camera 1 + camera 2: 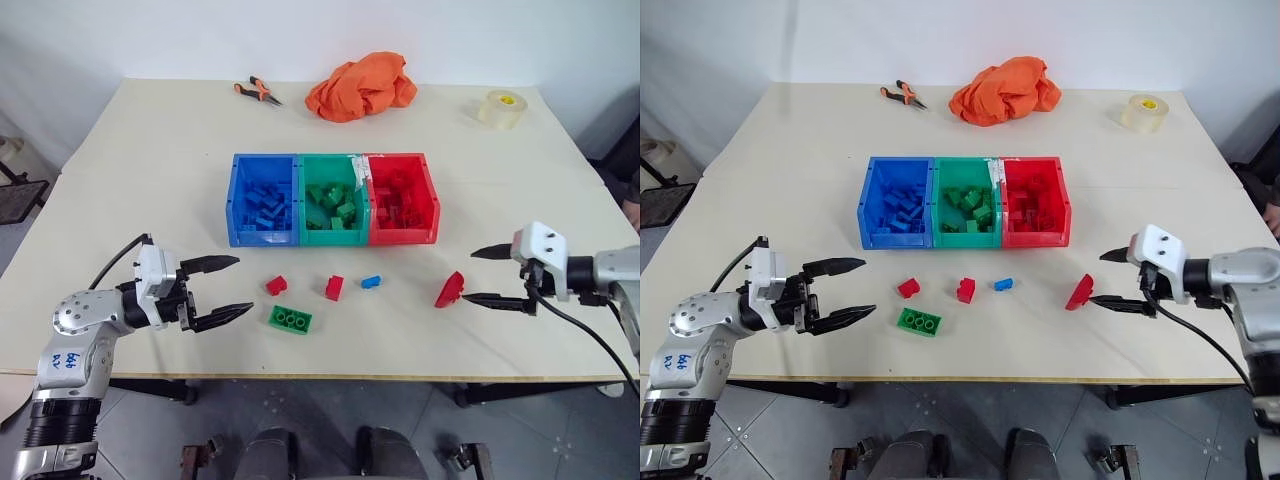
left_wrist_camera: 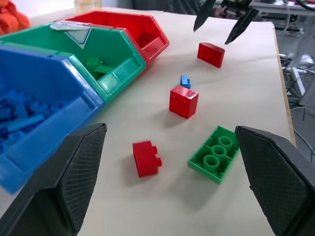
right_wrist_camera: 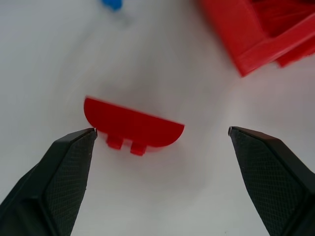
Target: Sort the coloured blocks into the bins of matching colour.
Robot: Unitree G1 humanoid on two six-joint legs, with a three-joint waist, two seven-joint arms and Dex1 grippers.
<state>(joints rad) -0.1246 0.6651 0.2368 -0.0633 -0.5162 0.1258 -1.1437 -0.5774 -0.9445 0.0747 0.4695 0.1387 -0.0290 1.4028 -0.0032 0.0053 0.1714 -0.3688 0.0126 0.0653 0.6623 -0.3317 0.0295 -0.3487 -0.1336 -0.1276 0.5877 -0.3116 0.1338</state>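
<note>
We see three joined bins mid-bench: blue bin (image 1: 262,200), green bin (image 1: 333,200) and red bin (image 1: 402,198), each holding matching bricks. Five loose blocks lie before them: three red (image 1: 276,285) (image 1: 334,288) (image 1: 449,289), one blue (image 1: 371,282), one green (image 1: 290,319). Our left claw (image 1: 228,288) and right claw (image 1: 480,275) gape wide, holding nothing.

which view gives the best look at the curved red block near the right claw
The right wrist view: the curved red block sits large between the open right claw fingers, its rounded edge and two studs plain. Both eye views show it small on the table by that claw. The left wrist view shows it far off.
</note>
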